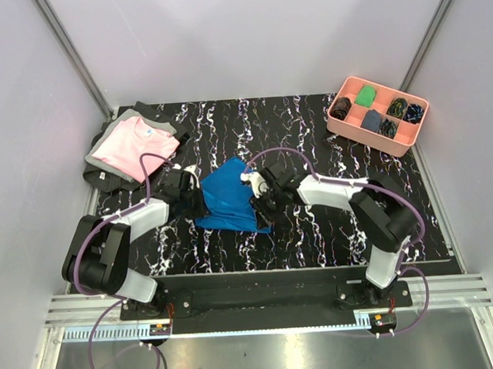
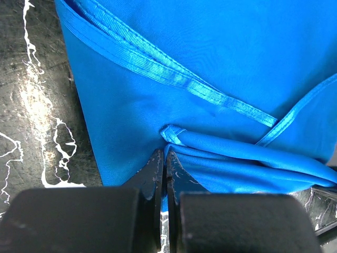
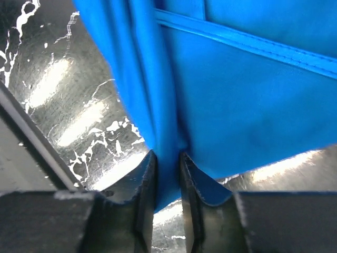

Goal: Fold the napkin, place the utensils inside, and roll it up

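Black moulded fingers (image 2: 150, 176) of the left hand (image 2: 164, 157) fill the lower edge of the left wrist view. They are pressed almost together on a thin layer of the large, shiny royal-blue satin napkin (image 2: 221, 58). A sliver of blue shows in the narrow slot between them. A small folded corner of the cloth sits just above the fingertips. A ribbed, stitched hem band runs diagonally across the smooth fabric, which is plain and unpatterned.

In the right wrist view, the right hand (image 3: 167, 158) is clamped on a bunched vertical pleat of the napkin, with fabric filling the gap between its fingers. A flat hem band crosses the upper part of the cloth.

From above, the napkin forms an irregular, creased, partly doubled-over patch near the centre of the glossy black tabletop with white marble veining (image 1: 315, 230). The left hand grips its left edge and the right hand its right edge.

Far left, a folded pink cloth lies flat on grey and black cloths. Far right, a salmon-pink compartmented tray (image 1: 355, 131) holds small dark and green cloth bundles (image 1: 364, 94).
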{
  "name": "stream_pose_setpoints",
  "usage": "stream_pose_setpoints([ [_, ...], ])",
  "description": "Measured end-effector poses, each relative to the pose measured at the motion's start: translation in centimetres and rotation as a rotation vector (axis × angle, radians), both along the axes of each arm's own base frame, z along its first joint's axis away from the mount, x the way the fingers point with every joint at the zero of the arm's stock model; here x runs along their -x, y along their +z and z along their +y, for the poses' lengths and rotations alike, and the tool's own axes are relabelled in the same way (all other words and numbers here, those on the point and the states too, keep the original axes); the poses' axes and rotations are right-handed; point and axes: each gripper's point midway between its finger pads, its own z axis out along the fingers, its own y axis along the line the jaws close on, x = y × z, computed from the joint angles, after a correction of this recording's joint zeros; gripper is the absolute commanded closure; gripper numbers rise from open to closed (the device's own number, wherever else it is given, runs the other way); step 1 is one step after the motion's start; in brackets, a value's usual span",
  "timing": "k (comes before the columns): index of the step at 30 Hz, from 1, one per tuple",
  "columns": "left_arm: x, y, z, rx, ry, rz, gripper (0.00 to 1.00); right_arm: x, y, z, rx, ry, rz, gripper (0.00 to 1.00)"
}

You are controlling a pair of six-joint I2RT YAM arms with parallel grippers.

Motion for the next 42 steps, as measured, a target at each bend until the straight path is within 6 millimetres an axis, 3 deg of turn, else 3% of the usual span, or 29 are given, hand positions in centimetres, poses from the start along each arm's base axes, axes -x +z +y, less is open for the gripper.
stream_pose_setpoints([
  [6, 0.0, 0.0, 0.0, 0.002, -0.001, 0.001, 1.00, -0.5, -0.9, -1.1, -0.032, -0.078, 0.149, 0.53],
  [17, 0.0, 0.0, -0.1, 0.006, -0.004, 0.002, 1.00, -3.5, -0.1, -4.1, 0.023, -0.292, 0.129, 0.39],
  [20, 0.0, 0.0, -0.1, 0.006, -0.004, 0.002, 1.00, -4.4, 1.8, -4.6, 0.016, -0.346, 0.069, 0.35],
  [23, 0.0, 0.0, -0.2, 0.007, -0.005, 0.003, 1.00, -4.9, 5.2, -4.4, -0.053, -0.365, 0.004, 0.34],
  [26, 0.0, 0.0, -0.2, 0.008, -0.005, 0.003, 1.00, -4.7, 9.0, -3.3, -0.166, -0.346, -0.032, 0.34],
  [29, 0.0, 0.0, -0.2, 0.008, -0.005, 0.003, 1.00, -3.9, 10.4, -1.9, -0.235, -0.312, -0.018, 0.35],
  [35, 0.0, 0.0, -0.2, 0.009, -0.005, 0.003, 1.00, -1.8, 7.7, 0.4, -0.242, -0.251, 0.124, 0.37],
  [42, 0.1, 0.0, -0.2, 0.009, -0.006, 0.004, 1.00, -0.8, 5.0, 1.0, -0.212, -0.235, 0.231, 0.37],
])
